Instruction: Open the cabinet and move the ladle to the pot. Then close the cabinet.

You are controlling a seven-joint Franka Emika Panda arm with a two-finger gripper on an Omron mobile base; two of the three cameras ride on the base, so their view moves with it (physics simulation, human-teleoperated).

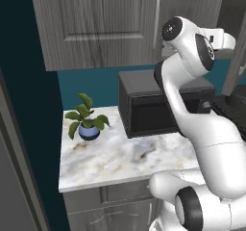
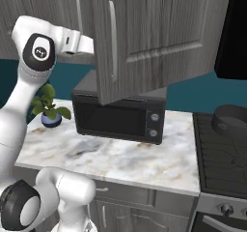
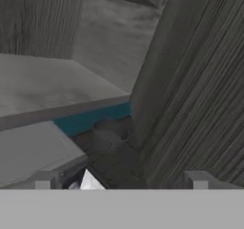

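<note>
In the left base view, the cabinet (image 1: 101, 25) is seen on the wall above a marble counter (image 1: 120, 160). A black microwave (image 1: 149, 105) stands on the counter below it, with a small potted plant (image 1: 86, 119) to its left. The white arm rises across the microwave towards the cabinet's right side.

In the right base view, one cabinet door (image 2: 154, 37) is swung open over the microwave (image 2: 120, 115), and the wrist is raised beside its free edge. The pot (image 2: 230, 122) sits on the stove (image 2: 222, 153), right of the counter (image 2: 111, 153) and well apart from the cabinet.

In the hand view, the open door's woodgrain (image 3: 200, 89) is seen at the right. The jaws (image 3: 121, 180) are spread wide, with nothing between them.
</note>
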